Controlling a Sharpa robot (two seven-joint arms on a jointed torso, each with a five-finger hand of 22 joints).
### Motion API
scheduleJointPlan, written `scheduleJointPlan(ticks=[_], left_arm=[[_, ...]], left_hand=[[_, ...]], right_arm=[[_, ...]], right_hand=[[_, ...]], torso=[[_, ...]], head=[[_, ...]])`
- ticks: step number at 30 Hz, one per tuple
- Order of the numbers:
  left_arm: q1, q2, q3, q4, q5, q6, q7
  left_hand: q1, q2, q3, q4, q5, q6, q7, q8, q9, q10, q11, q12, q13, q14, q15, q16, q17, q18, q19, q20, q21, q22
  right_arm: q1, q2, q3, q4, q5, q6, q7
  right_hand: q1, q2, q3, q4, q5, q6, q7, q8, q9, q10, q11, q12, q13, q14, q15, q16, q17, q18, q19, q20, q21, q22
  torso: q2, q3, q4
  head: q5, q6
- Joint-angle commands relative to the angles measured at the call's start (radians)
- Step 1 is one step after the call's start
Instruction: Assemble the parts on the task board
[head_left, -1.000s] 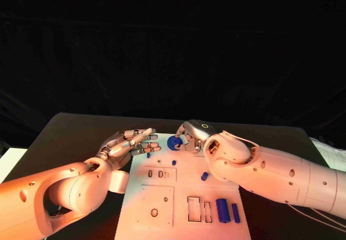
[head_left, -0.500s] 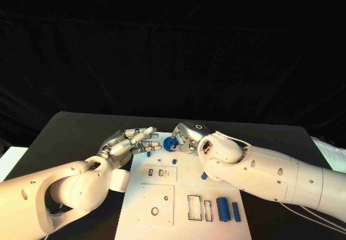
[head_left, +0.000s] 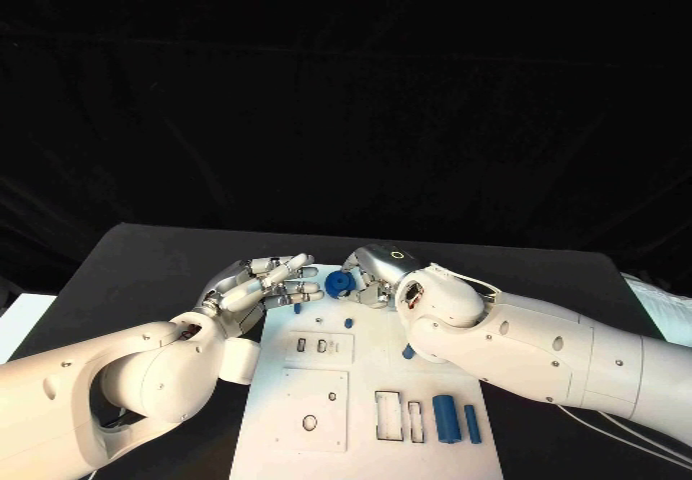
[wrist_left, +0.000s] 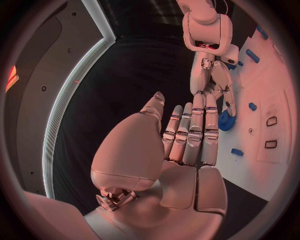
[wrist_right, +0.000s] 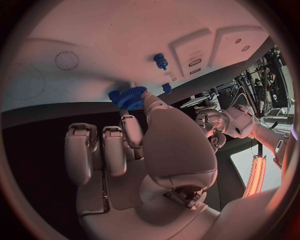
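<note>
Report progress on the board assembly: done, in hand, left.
Done: nothing clearly; whether the small pegs are seated cannot be told. In hand: the right robot hand pinches a blue gear at the board's far end; the left robot hand is open beside it. Left: two blue bars lie loose beside empty slots.

Black table under board; black curtain behind, hanging to table's far edge.

The head camera looks down from above onto the black bench and flat white task board. Each wrist camera sits close behind its own robot hand; all three share the board's far end.
</note>
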Motion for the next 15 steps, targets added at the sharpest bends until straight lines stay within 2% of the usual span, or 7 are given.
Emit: scheduleJointPlan(ticks=[1, 6, 15], left_arm=[[0.002, 0.0, 0.001, 0.003, 0.001, 0.019, 0.005], [0.002, 0.0, 0.001, 0.003, 0.001, 0.019, 0.004], [0.002, -0.001, 0.001, 0.003, 0.001, 0.019, 0.005]], left_hand=[[0.01, -0.001, 0.002, -0.006, -0.004, -0.001, 0.003, -0.004, 0.0, -0.001, 0.003, -0.004, 0.001, -0.002, 0.006, -0.006, 0.001, 0.012, 0.003, 0.008, -0.004, -0.001], [0.01, -0.001, 0.002, -0.006, -0.004, -0.001, 0.003, -0.004, 0.0, -0.001, 0.003, -0.004, 0.001, -0.002, 0.006, -0.006, 0.001, 0.012, 0.003, 0.008, -0.004, -0.001], [0.01, -0.001, 0.002, -0.006, -0.004, -0.001, 0.003, -0.004, 0.0, -0.001, 0.003, -0.004, 0.001, -0.002, 0.006, -0.006, 0.001, 0.012, 0.003, 0.008, -0.004, -0.001]], right_arm=[[-0.001, -0.001, -0.001, 0.0, 0.005, 0.003, 0.01], [-0.001, -0.004, -0.001, 0.002, 0.011, -0.003, 0.015], [-0.001, -0.009, -0.001, 0.009, 0.022, -0.009, 0.027]], right_hand=[[-0.008, -0.016, -0.005, 0.019, 0.01, -0.003, 0.001, 0.0, 0.003, -0.001, 0.005, -0.007, -0.002, 0.083, 0.01, 0.004, 0.159, -0.013, 0.009, 0.011, -0.001, 0.032], [-0.013, -0.015, -0.008, 0.036, 0.02, 0.008, -0.001, 0.005, 0.006, 0.001, 0.004, -0.005, 0.001, 0.084, 0.01, 0.005, 0.161, -0.014, 0.01, 0.012, 0.0, 0.034], [-0.013, -0.001, -0.004, 0.036, 0.029, 0.045, -0.01, 0.016, 0.012, 0.01, -0.003, 0.014, 0.016, 0.085, 0.004, 0.009, 0.168, -0.015, 0.013, 0.009, 0.004, 0.043]], torso=[[0.0, 0.0007, 0.0003], [0.0, 0.001, 0.0], [0.0, 0.0005, 0.0001]], head=[[0.0, -0.001], [-0.001, -0.001], [-0.001, -0.002]])
